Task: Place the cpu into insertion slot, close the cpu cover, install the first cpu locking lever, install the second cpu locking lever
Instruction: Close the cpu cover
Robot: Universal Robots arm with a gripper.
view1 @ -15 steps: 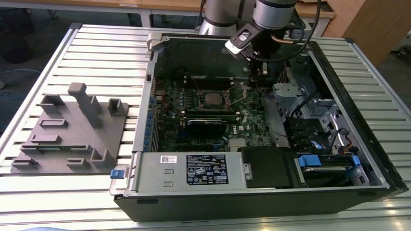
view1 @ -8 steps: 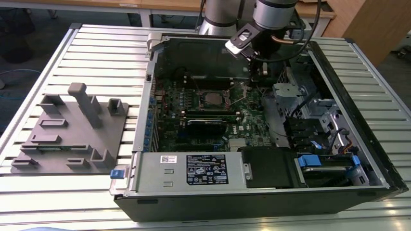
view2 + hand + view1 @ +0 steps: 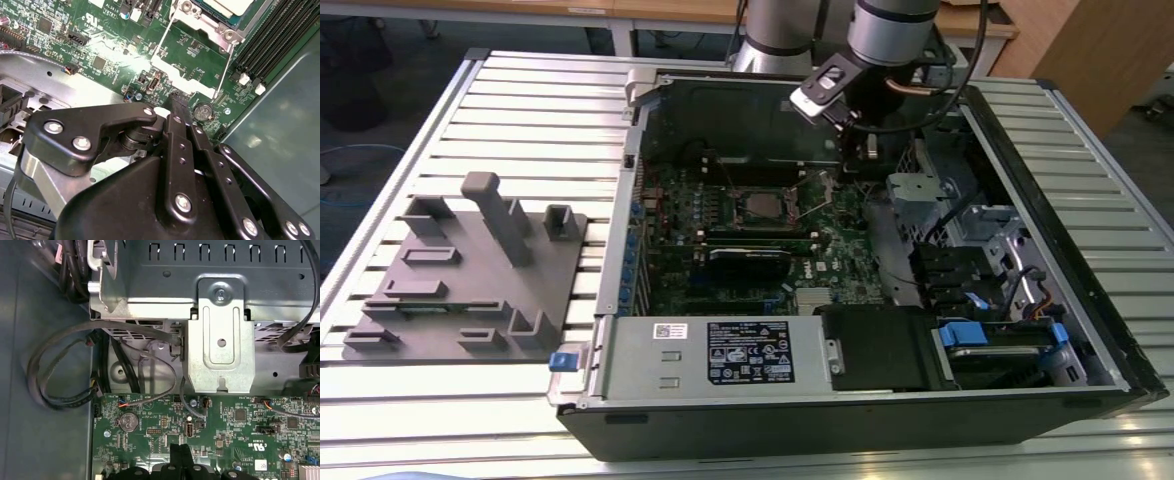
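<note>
The cpu (image 3: 757, 206) lies in the insertion slot (image 3: 727, 207) on the green board, its silver-tan top also in the second wrist view (image 3: 227, 4). The silvery cpu cover (image 3: 212, 26) stands open beside it. Two thin wire levers (image 3: 165, 32) (image 3: 226, 65) stretch from the socket toward me, and they look unlatched. My gripper (image 3: 870, 150) hangs inside the case, to the exterior view's right of the socket. Its black fingertips are pressed together with nothing between them in both wrist views (image 3: 176, 102) (image 3: 181, 450), just above the board near a coin battery (image 3: 202, 111).
The grey power supply box (image 3: 720, 350) sits at the case's near edge. A grey fixture block (image 3: 467, 270) stands on the slatted table at the exterior view's left. Long black memory slots (image 3: 280, 35) run beside the socket. A metal drive cage (image 3: 220, 340) and looping cables (image 3: 60, 370) are close by.
</note>
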